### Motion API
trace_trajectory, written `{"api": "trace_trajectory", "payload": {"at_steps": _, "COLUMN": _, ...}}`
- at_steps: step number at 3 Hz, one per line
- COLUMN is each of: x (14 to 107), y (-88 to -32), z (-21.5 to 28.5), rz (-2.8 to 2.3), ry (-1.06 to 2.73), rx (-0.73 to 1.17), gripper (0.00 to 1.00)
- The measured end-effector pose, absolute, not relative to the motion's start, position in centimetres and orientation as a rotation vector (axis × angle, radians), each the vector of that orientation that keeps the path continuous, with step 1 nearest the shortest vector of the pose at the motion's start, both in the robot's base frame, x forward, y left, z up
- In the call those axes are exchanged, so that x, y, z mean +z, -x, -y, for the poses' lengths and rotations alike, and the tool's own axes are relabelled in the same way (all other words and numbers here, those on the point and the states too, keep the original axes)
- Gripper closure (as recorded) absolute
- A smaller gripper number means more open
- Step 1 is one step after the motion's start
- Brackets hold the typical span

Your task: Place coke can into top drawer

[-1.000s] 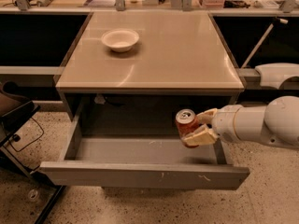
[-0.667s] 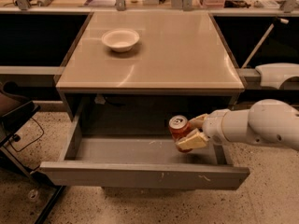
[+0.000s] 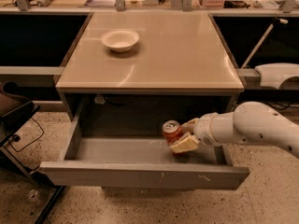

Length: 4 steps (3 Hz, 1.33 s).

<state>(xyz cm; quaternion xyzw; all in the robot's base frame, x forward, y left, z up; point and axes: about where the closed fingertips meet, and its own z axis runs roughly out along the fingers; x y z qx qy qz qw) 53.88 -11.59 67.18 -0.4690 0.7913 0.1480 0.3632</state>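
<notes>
In your camera view the gripper (image 3: pixel 179 137) has carried the coke can (image 3: pixel 171 129) a little further left and lower than a moment ago. It is now down inside the open top drawer (image 3: pixel 140 175). The jaws are clamped on the can, which sticks out to their left (whether its base touches the drawer floor, you cannot tell). The can stands nearly upright, long axis vertical, silver top up. A white bowl (image 3: pixel 120 39) sits on the table (image 3: pixel 187 55), well above the jaws and to their left.
</notes>
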Motion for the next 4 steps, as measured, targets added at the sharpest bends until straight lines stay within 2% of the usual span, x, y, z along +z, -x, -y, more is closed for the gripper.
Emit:
{"api": "trace_trajectory", "payload": {"at_steps": 1, "x": 67.18, "y": -53.88, "z": 11.59, "rz": -2.037, "ry": 1.207, "rx": 0.381, "gripper": 0.80}}
{"api": "trace_trajectory", "payload": {"at_steps": 4, "x": 67.17, "y": -53.88, "z": 11.58, "rz": -2.037, "ry": 1.207, "rx": 0.381, "gripper": 0.10}}
